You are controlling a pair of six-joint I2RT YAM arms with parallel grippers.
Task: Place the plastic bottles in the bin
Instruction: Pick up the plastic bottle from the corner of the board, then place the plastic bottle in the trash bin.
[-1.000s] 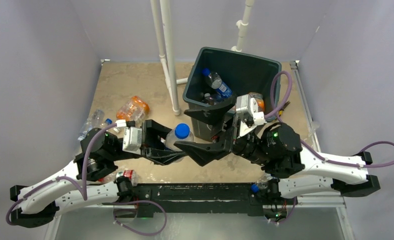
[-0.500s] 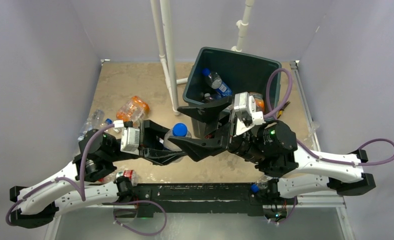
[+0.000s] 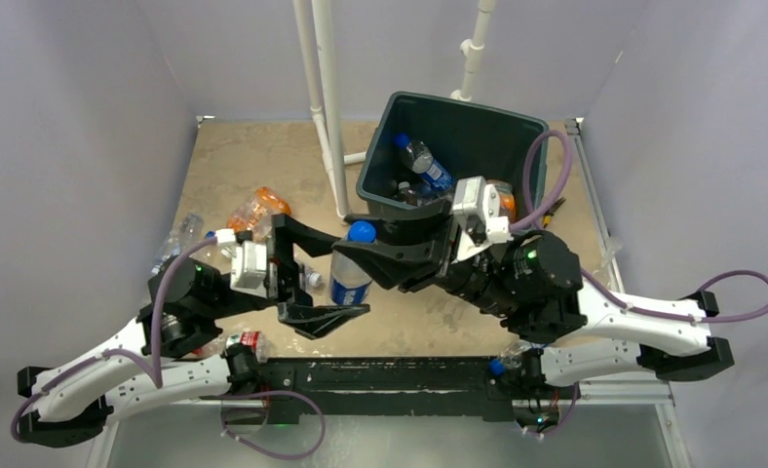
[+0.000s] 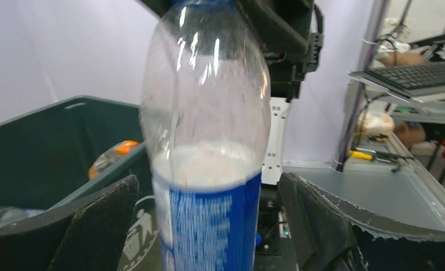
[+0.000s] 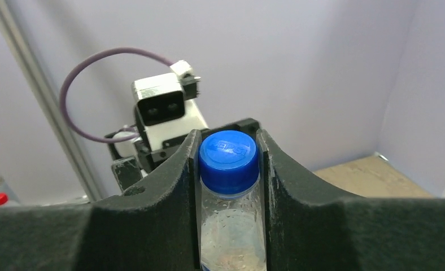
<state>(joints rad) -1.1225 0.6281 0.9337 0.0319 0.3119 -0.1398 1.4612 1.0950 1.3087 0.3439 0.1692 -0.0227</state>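
A clear plastic bottle (image 3: 351, 271) with a blue cap and blue label hangs upright in front of the bin (image 3: 458, 105). My right gripper (image 3: 359, 240) is shut on its neck just under the cap (image 5: 228, 155), its fingers (image 5: 169, 192) pressed on both sides. My left gripper (image 3: 351, 277) is open, and its fingers (image 4: 101, 226) stand wide on either side of the bottle's label (image 4: 209, 220) with gaps showing. Inside the dark green-grey bin lie a blue-label bottle (image 3: 424, 161) and an orange one (image 3: 502, 200).
An orange-label bottle (image 3: 258, 207) and a crushed clear bottle (image 3: 180, 239) lie on the table at the left. A red-label bottle (image 3: 249, 343) sits near the left arm's base and a blue-capped one (image 3: 502, 363) near the right base. White pipes (image 3: 326, 107) stand left of the bin.
My right gripper has shut on the bottle's neck. My left gripper has opened wide and let go. The bottle now hangs upright from the right gripper.
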